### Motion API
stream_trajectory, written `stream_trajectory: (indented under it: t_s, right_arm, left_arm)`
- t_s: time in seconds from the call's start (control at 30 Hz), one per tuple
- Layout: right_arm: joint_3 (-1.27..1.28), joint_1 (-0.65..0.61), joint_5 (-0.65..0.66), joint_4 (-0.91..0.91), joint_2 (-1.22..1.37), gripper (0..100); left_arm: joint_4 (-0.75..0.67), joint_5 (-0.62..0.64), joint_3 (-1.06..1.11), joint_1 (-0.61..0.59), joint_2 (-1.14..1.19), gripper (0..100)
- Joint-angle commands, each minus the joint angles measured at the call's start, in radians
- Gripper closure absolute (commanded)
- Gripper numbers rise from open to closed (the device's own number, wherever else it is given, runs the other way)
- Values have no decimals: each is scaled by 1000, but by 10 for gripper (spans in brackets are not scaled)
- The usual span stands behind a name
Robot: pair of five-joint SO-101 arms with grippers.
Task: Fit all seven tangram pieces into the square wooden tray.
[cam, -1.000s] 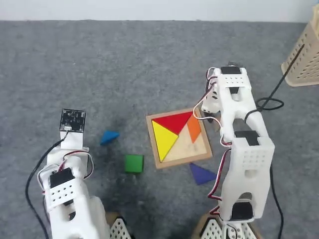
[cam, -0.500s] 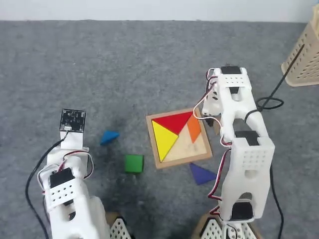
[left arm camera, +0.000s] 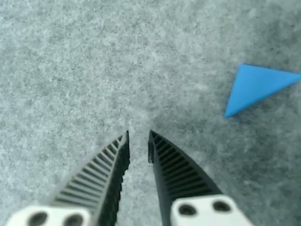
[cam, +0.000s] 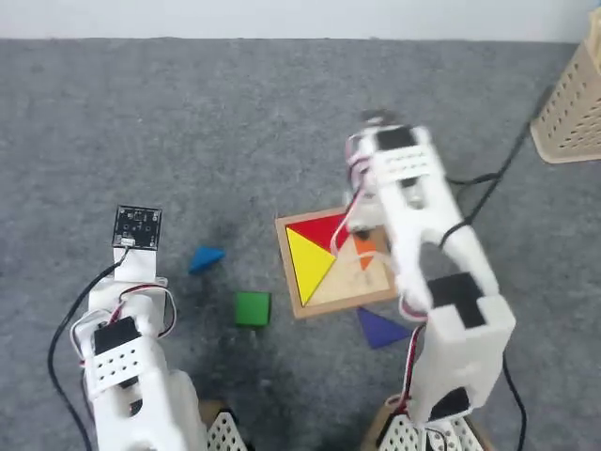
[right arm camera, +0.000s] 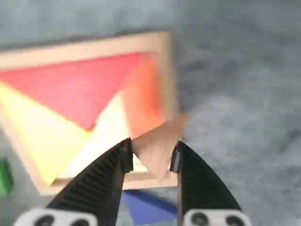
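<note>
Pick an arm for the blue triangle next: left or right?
Left, probably. The left end effector hangs nearly shut and empty over the mat near the blue triangle. The right end effector is shut on a tan triangle over the tray.

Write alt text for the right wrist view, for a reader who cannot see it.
The right pincer grips a tan triangle over a corner of the square wooden tray, which holds a red piece, a yellow piece and an orange piece. A blue-purple piece lies on the grey carpet beside the tray.
</note>
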Motion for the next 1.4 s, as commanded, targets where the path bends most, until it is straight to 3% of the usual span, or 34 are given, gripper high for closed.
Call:
stream_trajectory:
  t_s: [0.0, 0.27, 0.47, 0.63, 0.73, 0.83, 1.2, 1.37]
  right_arm:
    - [74, -97, 31, -84, -124, 923]
    - [117, -139, 37, -176, -85, 914]
    - [107, -139, 38, -159, -73, 775]
    - [107, -139, 40, -160, -79, 760]
    - [107, -137, 41, -156, -82, 821]
    - [109, -133, 100, -160, -82, 998]
    - [250, -124, 175, -311, -68, 993]
    - [227, -51, 176, -335, -27, 993]
  left_arm:
    - [-21, -11, -7, 0, -23, 934]
    - [-21, -11, -7, 0, -23, 934]
    - [-21, -11, -7, 0, -23, 934]
    - [-21, -11, -7, 0, -23, 934]
    - [-21, -11, -7, 0, -23, 934]
    - [-21, -11, -7, 0, -23, 934]
    - [-21, -11, -7, 0, -23, 934]
    - [-21, -11, -7, 0, -23, 934]
